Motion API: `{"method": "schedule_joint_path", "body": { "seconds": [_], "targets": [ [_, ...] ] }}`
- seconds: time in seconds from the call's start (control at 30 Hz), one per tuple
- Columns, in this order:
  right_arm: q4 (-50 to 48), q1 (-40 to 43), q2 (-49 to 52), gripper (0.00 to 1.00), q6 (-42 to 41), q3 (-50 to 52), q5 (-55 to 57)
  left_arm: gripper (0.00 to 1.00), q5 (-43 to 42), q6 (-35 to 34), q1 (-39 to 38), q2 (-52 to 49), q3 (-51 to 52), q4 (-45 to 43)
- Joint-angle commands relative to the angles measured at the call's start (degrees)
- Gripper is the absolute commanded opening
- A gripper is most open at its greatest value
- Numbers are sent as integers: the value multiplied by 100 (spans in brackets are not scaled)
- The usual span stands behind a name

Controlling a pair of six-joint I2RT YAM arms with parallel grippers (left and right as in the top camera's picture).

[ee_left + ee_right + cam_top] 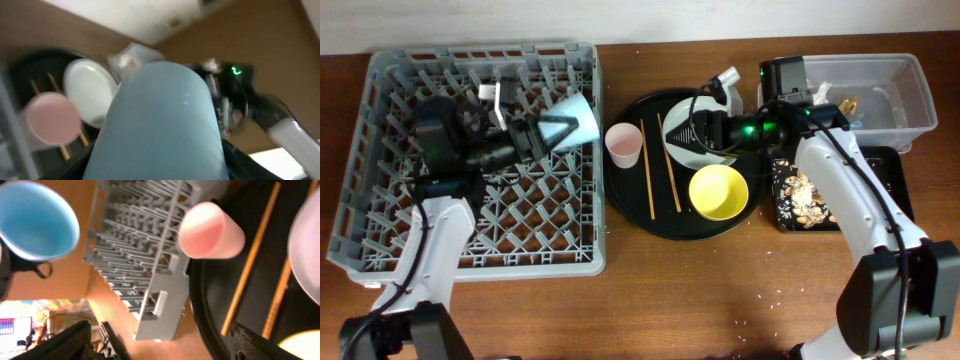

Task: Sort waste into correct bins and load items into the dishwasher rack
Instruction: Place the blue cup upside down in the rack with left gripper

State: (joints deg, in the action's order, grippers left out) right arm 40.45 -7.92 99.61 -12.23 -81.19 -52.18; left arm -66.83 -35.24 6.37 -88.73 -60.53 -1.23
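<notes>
The large square grey plastic rack point(470, 268) with its lattice of pegs takes up the left of the table. Above its far right corner the left gripper point(545, 130) is clamped on the small blue cup point(570, 122), which hangs on its side, clear of the pegs, with its mouth facing the other arm.

Next to the rack sits the big round black tray point(630, 205), and over its far side hangs the right gripper point(698, 128), its jaws spread wide with nothing between them, high above the pale grey-white round plate point(682, 150). On the same tray are the yellow bowl point(718, 192), the small pink cup point(623, 145) standing upright, and the two thin wooden chopsticks point(648, 175) lying side by side between cup and bowl.

At the far right stands the clear rectangular plastic tub point(910, 90) with a brown-and-gold snack wrapper point(847, 103) inside. In front of it the shallow black rectangular tray point(885, 185) holds brownish crumbly food scraps point(805, 195).
</notes>
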Motion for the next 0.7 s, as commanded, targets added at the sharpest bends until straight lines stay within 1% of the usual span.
{"method": "schedule_joint_path", "body": {
  "seconds": [0.0, 0.07, 0.1, 0.13, 0.2, 0.4, 0.43, 0.53, 0.67],
  "targets": [
    [146, 7, 46, 90, 275, 20, 398, 46, 2009, 1517, -170, 24, -1139, 2151],
    [229, 7, 46, 92, 280, 20, 634, 46, 3407, 2306, -426, 24, -1961, 3840],
    [247, 7, 46, 98, 280, 20, 704, 46, 4076, 2533, -568, 24, -2319, 4518],
    [249, 7, 46, 98, 280, 20, 765, 46, 4419, 2614, -649, 24, -2516, 4868],
    [267, 7, 46, 99, 280, 20, 861, 46, 5362, 2664, -935, 24, -2990, 5855],
    [332, 7, 46, 99, 280, 20, 1012, 46, 6380, 2629, -1600, -122, -3025, 7228],
    [382, 7, 46, 99, 280, 20, 1086, 46, 6638, 2492, -1729, -236, -3025, 7497],
    [463, 7, 46, 99, 396, 20, 1091, 46, 6686, 2441, -1902, -474, -3025, 7775],
    [531, 7, 46, 100, 452, 20, 1091, 45, 6686, 2441, -2083, -898, -3025, 7932]
  ]
}}
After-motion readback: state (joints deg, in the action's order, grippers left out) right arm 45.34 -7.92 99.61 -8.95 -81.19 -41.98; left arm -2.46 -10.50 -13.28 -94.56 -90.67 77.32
